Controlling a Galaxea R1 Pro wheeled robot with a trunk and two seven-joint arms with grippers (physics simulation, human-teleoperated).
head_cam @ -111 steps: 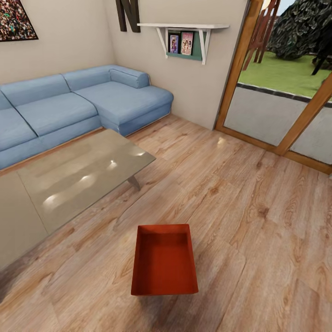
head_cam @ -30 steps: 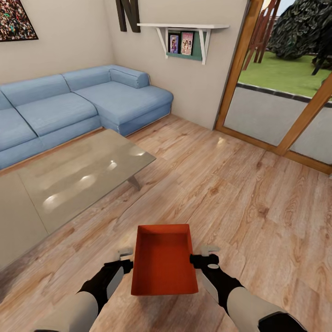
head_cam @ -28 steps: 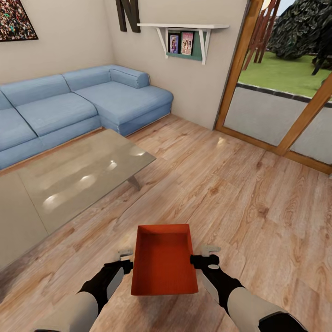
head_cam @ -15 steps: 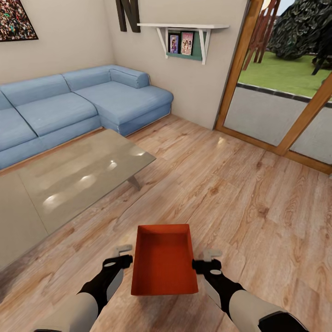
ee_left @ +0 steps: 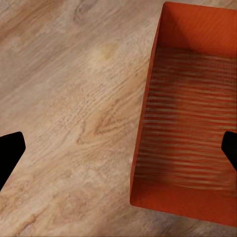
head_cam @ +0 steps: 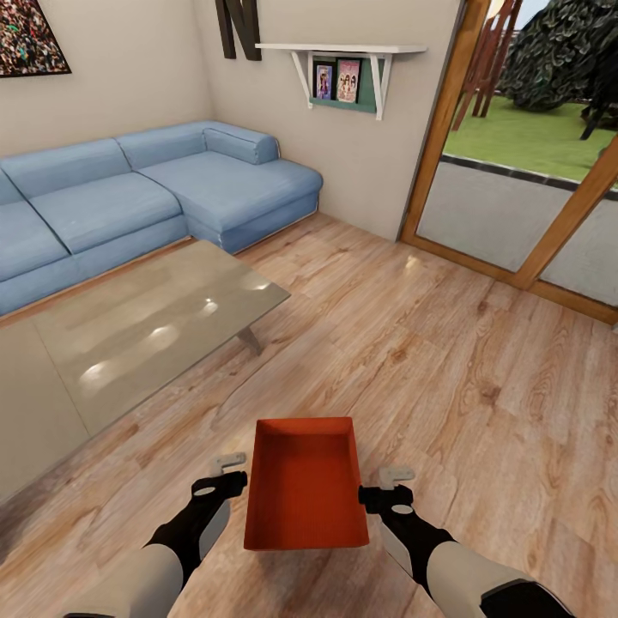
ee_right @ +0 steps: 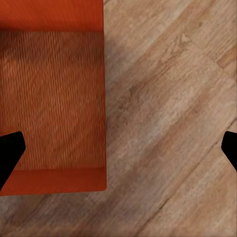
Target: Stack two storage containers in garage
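Head view: left gripper point(head_cam: 230, 475) and right gripper point(head_cam: 385, 485) hang wide open, empty, straddling the storage container point(head_cam: 305, 493) walls; an uneven pinch could tip it.

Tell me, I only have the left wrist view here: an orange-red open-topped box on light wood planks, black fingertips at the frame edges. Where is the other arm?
Observer: The right gripper hangs beside the opposite long wall of the orange-red open-topped box, so the box sits between both arms.
Operator: Is either gripper clamped on a wall?
Observer: No. In the head view the left gripper is open beside the near long wall, and the right one is open too.
Operator: What is ahead of the box?
Observer: A glass-topped coffee table ahead on the left, with a blue corner sofa behind it.
Operator: And to the right?
Observer: Wood-framed glass doors onto a lawn.
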